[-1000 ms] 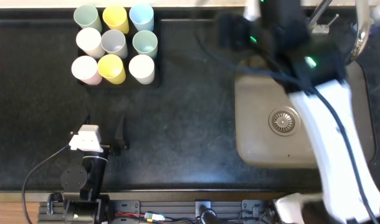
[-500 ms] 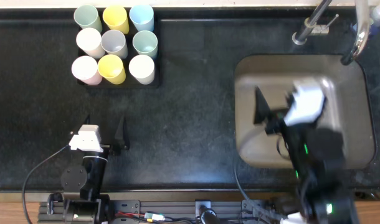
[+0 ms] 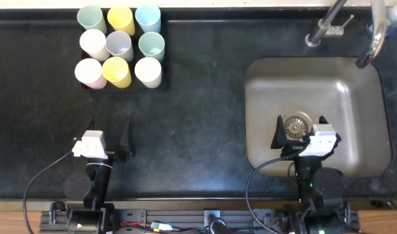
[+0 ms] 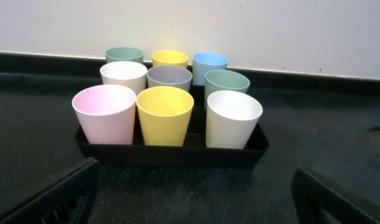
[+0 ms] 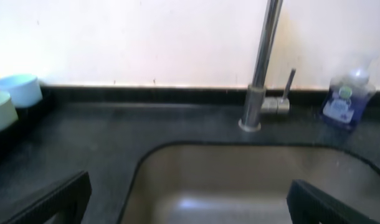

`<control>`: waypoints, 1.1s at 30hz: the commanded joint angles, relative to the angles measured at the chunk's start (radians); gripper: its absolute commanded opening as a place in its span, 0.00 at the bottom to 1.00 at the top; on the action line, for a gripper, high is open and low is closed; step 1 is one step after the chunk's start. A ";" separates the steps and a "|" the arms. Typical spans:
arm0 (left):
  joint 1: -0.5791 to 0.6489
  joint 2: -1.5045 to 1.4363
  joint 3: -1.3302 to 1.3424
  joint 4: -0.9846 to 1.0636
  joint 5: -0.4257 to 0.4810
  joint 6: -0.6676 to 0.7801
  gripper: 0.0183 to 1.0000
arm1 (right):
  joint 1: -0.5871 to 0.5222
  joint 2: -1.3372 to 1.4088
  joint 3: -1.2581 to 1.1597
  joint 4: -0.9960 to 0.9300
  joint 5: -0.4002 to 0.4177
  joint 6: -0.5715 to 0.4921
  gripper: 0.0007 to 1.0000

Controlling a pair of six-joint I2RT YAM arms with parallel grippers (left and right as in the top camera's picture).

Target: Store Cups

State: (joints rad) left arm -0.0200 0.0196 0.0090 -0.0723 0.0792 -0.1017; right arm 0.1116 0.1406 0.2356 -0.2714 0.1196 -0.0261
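Cups: nine cups (image 3: 119,45) stand upright, mouths up, in three rows of three inside a shallow black tray (image 4: 171,155) at the far left of the worktop (image 3: 198,130)
Front row: pink cup (image 4: 104,114), yellow cup (image 4: 164,115) and white cup (image 4: 233,118), their rims close to touching
Behind them: a second white cup (image 4: 123,74), a grey cup (image 4: 169,78) and a green cup (image 4: 227,84), then another green, a yellow and a blue cup (image 4: 209,62) at the back
Left gripper (image 3: 109,127): high over the worktop, well short of the tray and facing it, fingers spread wide with nothing between them
Right gripper (image 3: 301,123): over the near part of the sink (image 3: 355,97), also spread wide and holding nothing; it faces the tap (image 5: 265,62) and a soap bottle (image 5: 344,99)
Stage: every cup in sight sits in the tray, so the storing looks finished or nearly so
Handling: these look like light, thin-walled plastic cups, stiff enough to pinch but smooth and tapered, so a squeeze around the outside would likely slide upward
Where to hold: best at the rim, one finger inside and one outside the wall. The tight packing leaves little room beside the grey cup
Risk: being light and narrow at the base, a nudged cup would probably tip and knock its neighbours
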 commanded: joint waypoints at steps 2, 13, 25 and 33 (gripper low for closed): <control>-0.008 -0.011 -0.001 -0.002 0.013 -0.011 1.00 | -0.005 -0.066 -0.122 0.135 -0.029 -0.004 1.00; -0.008 -0.011 -0.001 -0.002 0.013 -0.011 1.00 | -0.005 -0.079 -0.231 0.211 -0.071 -0.027 1.00; -0.008 -0.011 -0.001 -0.002 0.013 -0.011 1.00 | -0.005 -0.078 -0.231 0.197 -0.075 -0.026 1.00; -0.008 -0.011 -0.001 -0.002 0.013 -0.011 1.00 | -0.005 -0.078 -0.231 0.197 -0.075 -0.026 1.00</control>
State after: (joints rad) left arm -0.0200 0.0196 0.0090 -0.0719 0.0792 -0.1017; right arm 0.1112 0.0738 0.0181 -0.0792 0.0490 -0.0498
